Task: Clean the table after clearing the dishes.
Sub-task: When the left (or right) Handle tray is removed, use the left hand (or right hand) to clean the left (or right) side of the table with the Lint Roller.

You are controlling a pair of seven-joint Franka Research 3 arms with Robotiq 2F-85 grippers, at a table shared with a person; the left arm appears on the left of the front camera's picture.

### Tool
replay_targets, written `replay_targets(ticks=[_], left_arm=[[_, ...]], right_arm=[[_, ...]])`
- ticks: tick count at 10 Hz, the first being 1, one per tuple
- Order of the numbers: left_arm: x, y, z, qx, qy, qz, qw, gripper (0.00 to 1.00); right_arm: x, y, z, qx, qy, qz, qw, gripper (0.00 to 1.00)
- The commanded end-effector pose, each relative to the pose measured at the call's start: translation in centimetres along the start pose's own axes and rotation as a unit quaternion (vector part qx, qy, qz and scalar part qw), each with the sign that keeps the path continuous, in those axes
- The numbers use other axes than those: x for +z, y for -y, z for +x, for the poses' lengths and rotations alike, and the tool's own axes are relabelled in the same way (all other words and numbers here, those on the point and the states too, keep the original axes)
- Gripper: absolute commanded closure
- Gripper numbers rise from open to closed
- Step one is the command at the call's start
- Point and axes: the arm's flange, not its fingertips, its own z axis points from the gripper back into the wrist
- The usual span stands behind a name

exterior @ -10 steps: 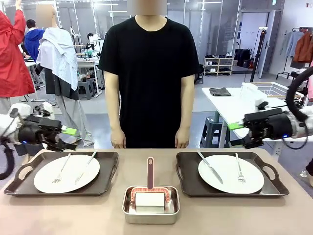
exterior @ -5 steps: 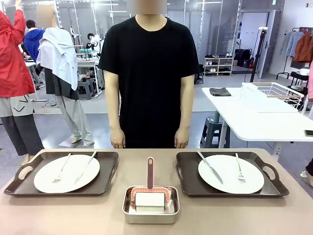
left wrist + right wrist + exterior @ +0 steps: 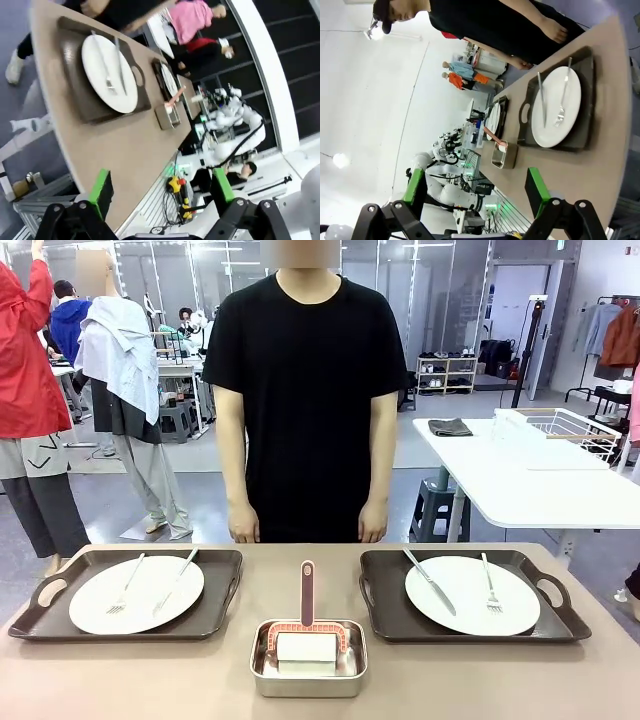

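Dishes (image 3: pixel 465 605) — two white plates, each with fork and knife lying loose on it, on dark handled trays (image 3: pixel 385 612) at the left and right of the table (image 3: pixel 450 685). Probably rigid and breakable, with cutlery prone to slide; lift by the tray handles, kept level. Left gripper (image 3: pixel 162 189), right gripper (image 3: pixel 475 186) — jaws apart, empty.

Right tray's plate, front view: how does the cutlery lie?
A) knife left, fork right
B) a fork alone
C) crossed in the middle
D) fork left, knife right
A: on the right tray the plate carries the knife on its left half, nearer the steel pan, and the fork on its right half, the two apart.
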Motion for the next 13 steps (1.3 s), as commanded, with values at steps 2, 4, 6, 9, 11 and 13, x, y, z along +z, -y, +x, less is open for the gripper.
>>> replay_targets(ticks=[2, 4, 6, 9, 11, 13], left_arm=[[1.7, 0.7, 3.3, -0.008, 0.035, -0.019, 0.999, 0.0], [1.7, -0.3, -0.6, 0.0, 0.021, 0.006, 1.0, 0.0], [1.7, -0.3, -0.6, 0.0, 0.021, 0.006, 1.0, 0.0], [1.7, -0.3, -0.6, 0.0, 0.021, 0.006, 1.0, 0.0], [1.7, -0.3, -0.6, 0.0, 0.021, 0.006, 1.0, 0.0], [1.7, -0.3, -0.6, 0.0, 0.021, 0.006, 1.0, 0.0]], right_arm=[[-0.2, 1.0, 0.2, 0.007, -0.03, 0.0, 1.0, 0.0], [1.3, 0.2, -0.4, -0.003, 0.002, -0.004, 1.0, 0.0], [1.3, 0.2, -0.4, -0.003, 0.002, -0.004, 1.0, 0.0], [1.3, 0.2, -0.4, -0.003, 0.002, -0.004, 1.0, 0.0], [1.3, 0.2, -0.4, -0.003, 0.002, -0.004, 1.0, 0.0], [1.3, 0.2, -0.4, -0.003, 0.002, -0.004, 1.0, 0.0]])
